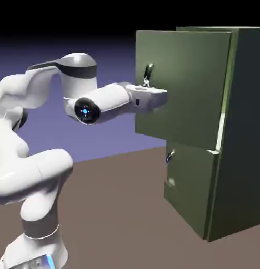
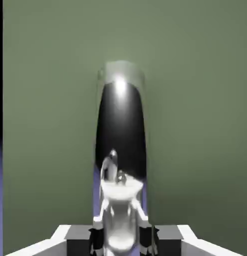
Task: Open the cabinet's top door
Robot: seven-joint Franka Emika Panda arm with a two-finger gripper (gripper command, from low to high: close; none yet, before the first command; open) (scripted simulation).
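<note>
The cabinet (image 1: pixel 227 131) stands at the right of the exterior view on the brown floor (image 1: pixel 116 210), and its top door (image 1: pixel 182 84) hangs a little ajar, its free edge standing proud of the lower panel. The pincer (image 1: pixel 151 89) is clamped shut on the door's curved grey handle (image 2: pixel 120 150), which fills the middle of the hand view between the fingertips (image 2: pixel 98 235). The step in hand looks to be the pull. It should go best if the hand follows the arc of the door around its hinge rather than hauling straight back, turning the wrist with the panel so that the polished handle does not slip from the grip.
</note>
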